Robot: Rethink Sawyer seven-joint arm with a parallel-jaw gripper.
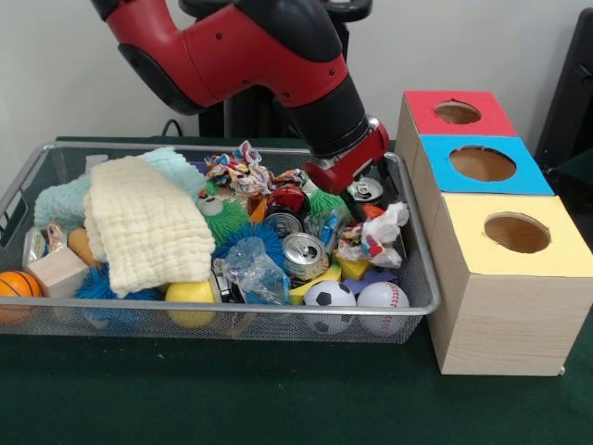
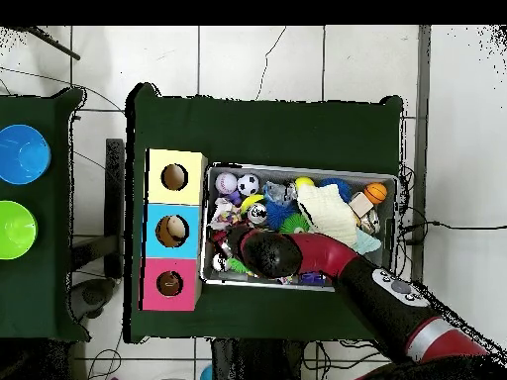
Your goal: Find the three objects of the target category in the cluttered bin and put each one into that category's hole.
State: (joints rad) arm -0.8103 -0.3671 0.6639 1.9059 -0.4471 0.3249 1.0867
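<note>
The silver wire-mesh bin is full of mixed clutter; it also shows in the overhead view. My gripper is lowered into the bin's back right corner, its tip buried among the items. A silver can lies right beside it, a second silver can lies in the middle, and a red can sits just left of the gripper. Three wooden boxes stand right of the bin, each with a round hole: red top, blue top, yellow top.
In the bin lie a cream cloth, a soccer ball, a baseball, a basketball, a yellow ball, a wooden block, spiky balls, a rope toy and crumpled wrappers. Blue and green bowls stand on a side table.
</note>
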